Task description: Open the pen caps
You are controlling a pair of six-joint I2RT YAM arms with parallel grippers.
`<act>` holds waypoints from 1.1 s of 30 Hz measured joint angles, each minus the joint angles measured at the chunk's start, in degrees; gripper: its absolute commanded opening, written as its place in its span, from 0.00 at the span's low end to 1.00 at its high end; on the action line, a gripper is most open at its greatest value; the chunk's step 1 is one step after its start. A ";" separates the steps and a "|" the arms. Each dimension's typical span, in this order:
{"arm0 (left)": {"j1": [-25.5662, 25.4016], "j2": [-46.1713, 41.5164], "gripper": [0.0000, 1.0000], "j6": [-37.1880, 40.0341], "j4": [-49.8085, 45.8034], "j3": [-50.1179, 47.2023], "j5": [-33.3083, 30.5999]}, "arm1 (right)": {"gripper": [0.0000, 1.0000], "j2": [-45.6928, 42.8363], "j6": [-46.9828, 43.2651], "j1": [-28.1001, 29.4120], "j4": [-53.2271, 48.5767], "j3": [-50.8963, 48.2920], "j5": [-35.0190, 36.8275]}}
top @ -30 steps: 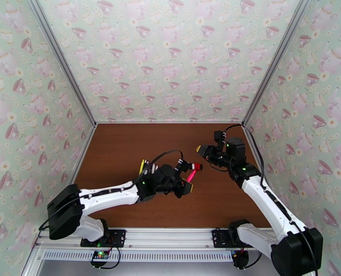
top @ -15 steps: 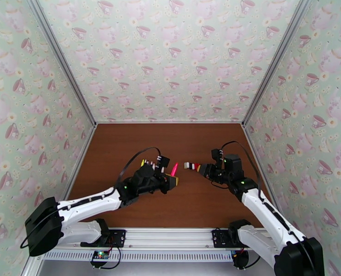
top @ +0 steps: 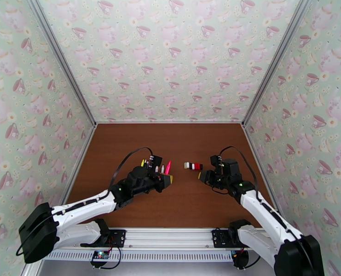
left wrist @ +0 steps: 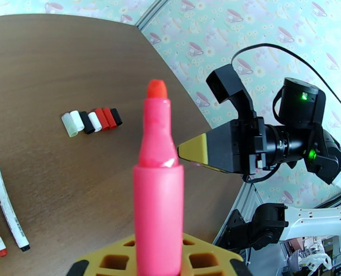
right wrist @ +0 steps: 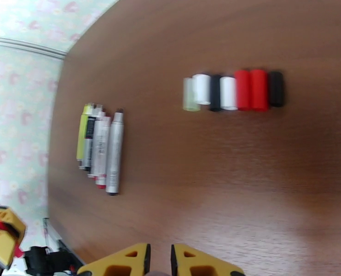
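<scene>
My left gripper (top: 167,179) is shut on a pink pen (left wrist: 157,189), held upright and uncapped, its orange-red tip (left wrist: 156,89) bare. In the top view the pink pen (top: 168,167) stands just right of the pens (top: 152,164) lying side by side on the table. The pen caps (top: 193,166) lie in a row at mid-table; the row (right wrist: 232,92) has clear-yellowish, white, black and red ones. My right gripper (top: 202,176) hovers right of and nearer than that row, its jaws (right wrist: 158,261) shut with only a thin slit. Whether anything is pinched there is hidden.
The loose pens (right wrist: 99,148), one yellow and the others pale-barrelled, lie left of the caps. Bare brown tabletop (top: 193,208) lies in front of both grippers. Patterned walls (top: 170,65) close the table's back and sides.
My left gripper has drawn back to the left with the pink pen, ending beside the loose pens. My right gripper has come down and nearer, stopping just right of the cap row.
</scene>
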 measured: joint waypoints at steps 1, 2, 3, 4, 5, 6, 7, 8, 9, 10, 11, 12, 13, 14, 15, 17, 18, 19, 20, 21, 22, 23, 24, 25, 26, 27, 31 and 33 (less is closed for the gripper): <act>0.00 0.04 0.09 -0.15 0.07 -0.07 0.00 | 0.10 1.79 -0.79 -0.02 -0.96 1.33 1.14; 0.00 0.09 0.09 -0.22 0.07 -0.07 0.00 | 0.10 3.76 -1.42 -0.02 -1.81 2.89 2.29; 0.00 0.09 0.09 -0.22 0.11 -0.07 0.00 | 0.10 5.53 -1.88 -0.02 -2.47 4.28 3.30; -0.02 0.11 0.09 -0.22 0.11 -0.07 0.00 | 0.10 7.50 -2.45 -0.13 -2.95 5.81 4.33; -0.13 0.11 0.09 -0.22 0.11 -0.07 -0.09 | 0.10 9.05 -2.86 -0.22 -3.23 6.93 4.98; -0.24 0.15 0.09 -0.22 0.09 -0.07 -0.20 | 0.10 10.93 -3.37 -0.50 -3.58 8.35 5.70; -0.39 0.26 0.09 -0.20 0.09 -0.07 -0.26 | 0.11 12.68 -3.80 -0.90 -3.98 9.55 6.21; -0.52 0.35 0.09 -0.20 0.02 -0.07 -0.33 | 0.11 14.14 -4.26 -1.40 -4.28 10.58 6.58; -0.66 0.52 0.09 -0.17 -0.13 -0.04 -0.35 | 0.11 15.96 -4.76 -2.08 -4.66 11.85 6.97; -0.79 0.70 0.09 -0.17 -0.35 -0.04 -0.37 | 0.11 17.84 -5.31 -2.89 -5.14 13.22 7.28; -0.92 0.87 0.09 -0.15 -0.52 0.00 -0.39 | 0.12 19.34 -5.77 -3.56 -5.53 14.27 7.54; -0.94 1.09 0.09 -0.15 -0.70 0.04 -0.39 | 0.13 21.14 -6.23 -4.42 -6.08 15.63 7.65; -1.03 1.33 0.09 -0.13 -0.96 0.13 -0.39 | 0.14 22.95 -6.82 -5.40 -6.64 17.05 7.63; -1.03 1.60 0.09 -0.04 -1.18 0.28 -0.39 | 0.14 24.26 -7.32 -6.10 -7.02 17.94 7.58; -1.03 1.97 0.09 0.07 -1.42 0.57 -0.39 | 0.15 25.77 -7.85 -6.99 -7.41 18.97 7.43; -1.03 2.82 0.08 0.24 -1.81 1.44 -0.39 | 0.15 28.35 -8.87 -8.39 -7.91 20.52 7.32; -1.05 3.30 0.09 0.28 -1.95 1.95 -0.39 | 0.15 29.64 -9.44 -8.98 -8.24 21.18 7.21; -1.11 3.67 0.09 0.31 -2.01 2.34 -0.39 | 0.15 30.64 -10.01 -9.46 -8.57 21.68 7.15; -1.14 4.04 0.08 0.50 -2.03 2.73 -0.39 | 0.15 31.85 -10.67 -9.94 -8.94 22.21 7.02; -1.22 4.33 0.09 0.59 -2.03 3.02 -0.39 | 0.15 33.03 -11.37 -10.29 -9.38 22.75 6.99; -1.29 4.57 0.09 0.68 -2.03 3.13 -0.39 | 0.15 33.92 -11.91 -10.47 -9.66 23.15 6.97; -1.44 4.81 0.09 0.70 -2.03 3.21 -0.39 | 0.15 35.04 -12.59 -10.54 -10.08 23.67 6.88; -1.55 5.07 0.08 0.70 -2.03 3.23 -0.39 | 0.15 36.15 -13.25 -10.58 -10.25 24.26 6.58; -1.62 5.33 0.08 0.70 -2.03 3.26 -0.39 | 0.15 37.07 -13.79 -10.58 -10.36 24.70 6.23; -1.79 5.70 0.08 0.70 -2.03 3.26 -0.39 | 0.15 37.99 -14.34 -10.58 -10.40 25.20 5.90; -1.79 6.03 0.08 0.70 -2.03 3.26 -0.39 | 0.15 38.82 -14.71 -10.58 -10.38 25.70 5.53; -2.05 7.15 0.08 0.70 -2.03 3.26 -0.42 | 0.16 41.29 -16.37 -10.58 -10.43 27.67 4.33; -2.27 7.61 0.08 0.70 -2.03 3.39 -0.39 | 0.16 42.16 -17.25 -10.58 -10.45 28.50 3.98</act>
